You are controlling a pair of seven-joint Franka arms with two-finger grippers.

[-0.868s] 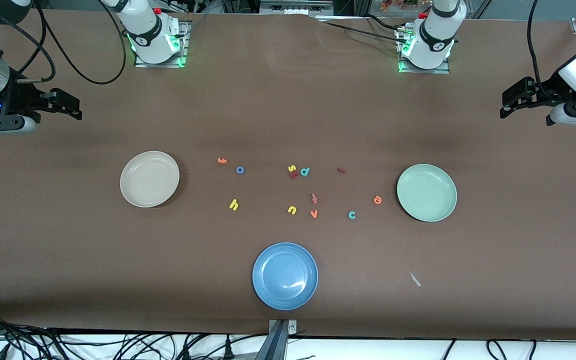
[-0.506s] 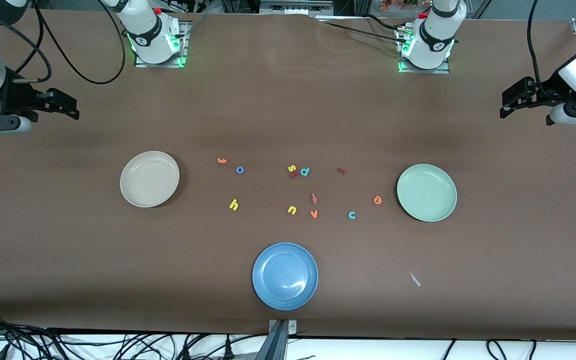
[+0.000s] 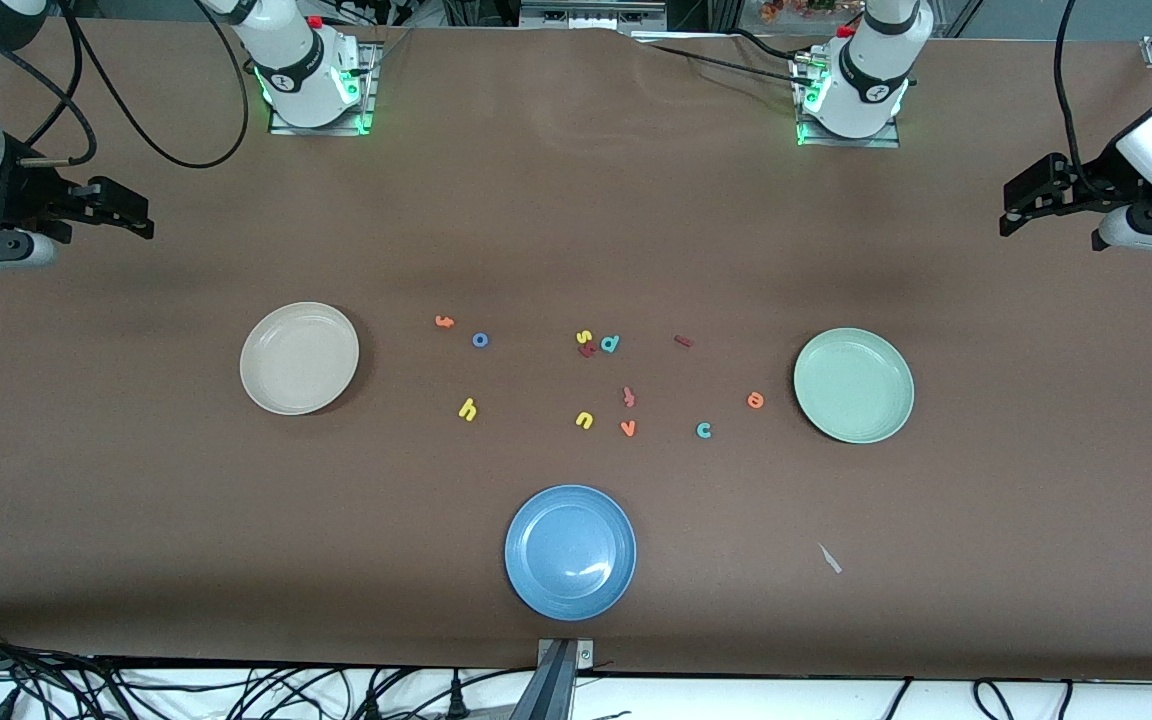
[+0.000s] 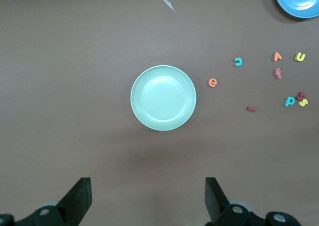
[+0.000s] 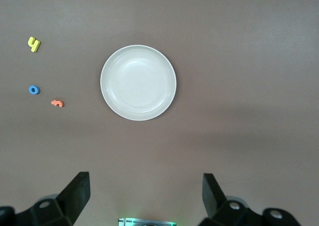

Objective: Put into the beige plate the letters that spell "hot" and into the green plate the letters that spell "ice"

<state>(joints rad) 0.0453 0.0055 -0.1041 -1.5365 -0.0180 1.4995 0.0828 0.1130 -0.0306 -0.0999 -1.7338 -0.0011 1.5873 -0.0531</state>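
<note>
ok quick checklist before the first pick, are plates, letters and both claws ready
1. beige plate holds nothing: ok
2. green plate holds nothing: ok
3. yellow h, blue o, pinkish-red t lie apart on the table, each free to pick: ok
4. dark red i, orange e, teal c lie apart, free to pick: ok
5. left claw open, holding nothing, at its end of the table: ok
6. right claw open, holding nothing, at its end of the table: ok
</note>
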